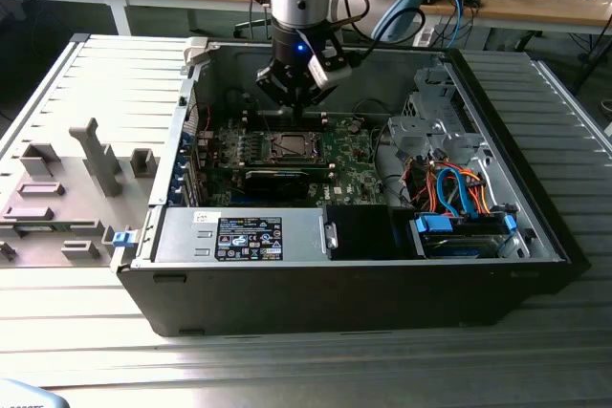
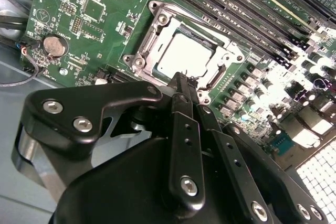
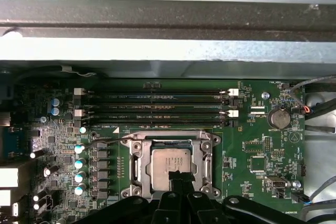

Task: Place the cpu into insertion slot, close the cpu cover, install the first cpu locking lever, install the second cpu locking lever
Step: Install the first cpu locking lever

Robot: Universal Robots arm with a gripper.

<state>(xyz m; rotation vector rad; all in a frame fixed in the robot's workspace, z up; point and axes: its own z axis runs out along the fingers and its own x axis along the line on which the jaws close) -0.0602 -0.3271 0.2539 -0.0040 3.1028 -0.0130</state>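
So here's where it's at: the cpu [image 3: 169, 163] is already sitting flat in the insertion slot [image 3: 164, 142] on the green motherboard [image 3: 252, 145], toward the far side of the open computer case [image 1: 335, 284] and a bit toward the exterior view's left of its middle. The cpu cover [image 3: 137, 161] looks folded down around it, with the silver top of the chip showing through the square window, which makes sense since the frame is what pins the chip onto the contacts. I honestly can't tell from these shots whether either locking lever is latched; the thin wire bits around the socket are too hard to read. The gripper [image 2: 182, 80] hangs straight down over the socket with its fingers clenched together into one narrow tip and nothing between them that I can see. My guess is that's deliberate: a closed tip makes a decent poking tool for pushing thin metal parts rather than grabbing them. In both wrist views the tip sits over the socket, between the long memory slots [image 3: 157, 106], though I can't say if it's actually touching.
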